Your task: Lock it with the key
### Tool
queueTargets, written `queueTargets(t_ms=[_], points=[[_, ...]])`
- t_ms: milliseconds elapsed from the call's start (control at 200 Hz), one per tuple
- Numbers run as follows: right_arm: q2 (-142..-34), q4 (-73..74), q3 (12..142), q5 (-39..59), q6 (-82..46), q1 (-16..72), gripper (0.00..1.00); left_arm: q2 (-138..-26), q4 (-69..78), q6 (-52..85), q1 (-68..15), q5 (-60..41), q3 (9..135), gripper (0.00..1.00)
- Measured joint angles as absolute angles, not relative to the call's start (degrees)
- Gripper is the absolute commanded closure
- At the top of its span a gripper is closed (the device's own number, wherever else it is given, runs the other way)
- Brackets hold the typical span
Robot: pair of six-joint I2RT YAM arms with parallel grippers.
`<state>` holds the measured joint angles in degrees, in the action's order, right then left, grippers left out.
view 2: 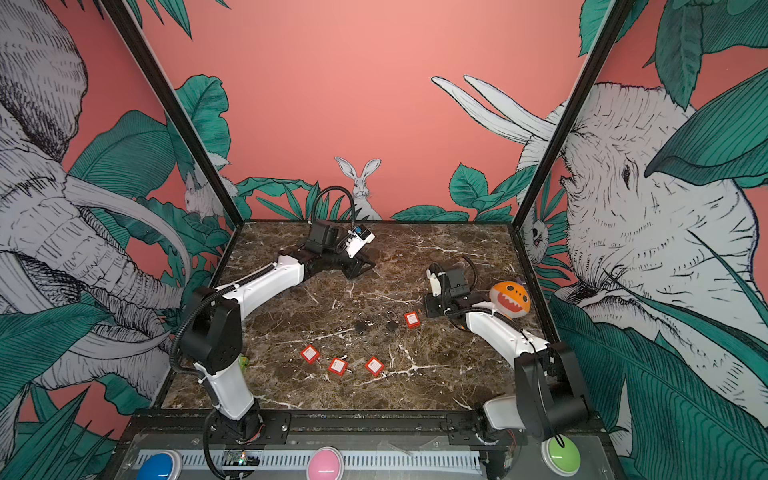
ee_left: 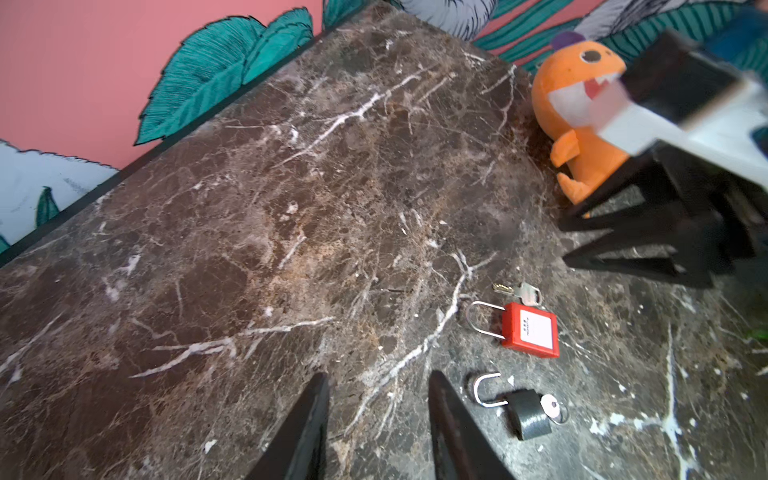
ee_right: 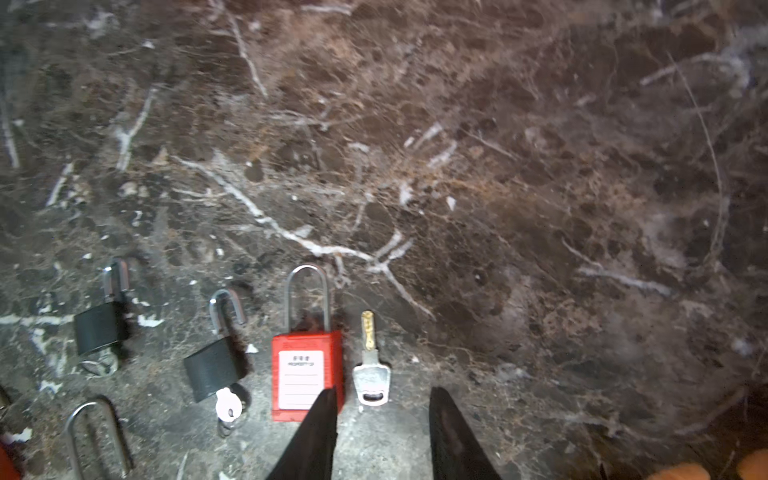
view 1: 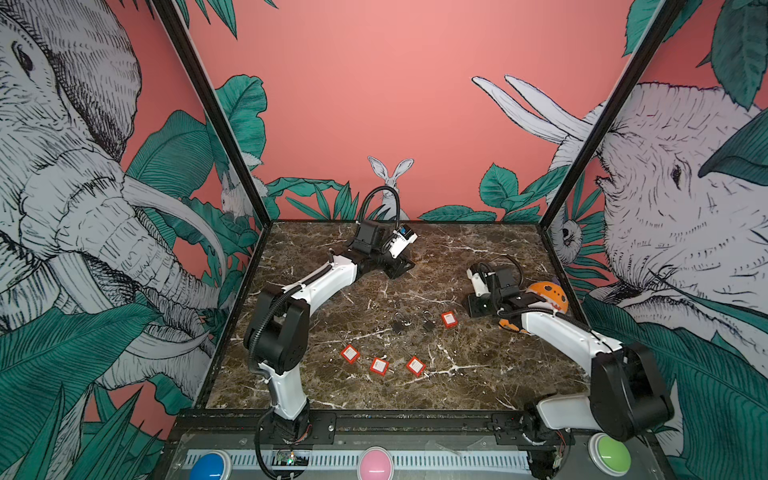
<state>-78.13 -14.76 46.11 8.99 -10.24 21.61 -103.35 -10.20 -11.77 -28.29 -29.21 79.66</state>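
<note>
Just ahead of the right gripper [ee_right: 382, 392] lies the key [ee_right: 371, 370], flat on the table [ee_right: 498, 166]. Its head sits just off the gap between the fingers [ee_right: 316, 436], which stand apart with nothing between them. Right beside the key and parallel to it lies the red padlock [ee_right: 307, 374]. In the right wrist view one finger covers the padlock's near corner, though I cannot tell whether it touches. The left gripper [ee_left: 378, 376] hangs well apart from both, farther back toward the middle of the table, its fingers also spread and empty.

The key has a silver head and a brass-coloured blade that points away from the right fingers, the same way as the padlock's shackle. The padlock has a red body with a white label, and both legs of its long steel shackle run into the body.

Nearer the front of the table lies a loose row of three red padlocks [view 1: 379, 366]. Level with the task's padlock, on the side toward the left arm, lie two black padlocks [ee_right: 216, 370] with their shackles swung open. The one closer to it carries a key in its base. Beside the right arm's wrist an orange plush toy [view 1: 548, 297] with a toothy mouth sits by the table's right edge. The table is dark brown marble veined with white, framed in black. Beyond it rise pink walls [view 1: 374, 83] painted with green leaves, elephants and a rabbit.
</note>
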Motion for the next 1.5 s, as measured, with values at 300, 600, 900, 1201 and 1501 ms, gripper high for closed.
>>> queueTargets(t_ms=[300, 600, 900, 1201, 1501], points=[[-83.6, -16.1, 50.3, 11.4, -9.4, 36.5, 0.58, -101.8, -3.6, -5.1, -23.7, -30.6, 72.4, 0.59], [-94.6, -18.8, 54.9, 10.2, -9.2, 39.6, 0.53, -96.4, 1.1, -4.1, -24.1, -29.3, 67.5, 0.59], [-98.1, -19.4, 56.6, 8.5, -8.6, 39.7, 0.50, -95.4, 2.0, -4.1, -24.1, -28.4, 65.1, 0.58], [-101.0, -19.9, 58.3, 8.1, -7.5, 39.8, 0.52, -95.4, 2.1, -4.1, -24.1, -28.3, 65.0, 0.59], [-102.5, -22.0, 60.3, 5.3, -5.1, 41.3, 0.55, -95.4, 2.1, -4.0, -24.1, -28.3, 65.0, 0.58]])
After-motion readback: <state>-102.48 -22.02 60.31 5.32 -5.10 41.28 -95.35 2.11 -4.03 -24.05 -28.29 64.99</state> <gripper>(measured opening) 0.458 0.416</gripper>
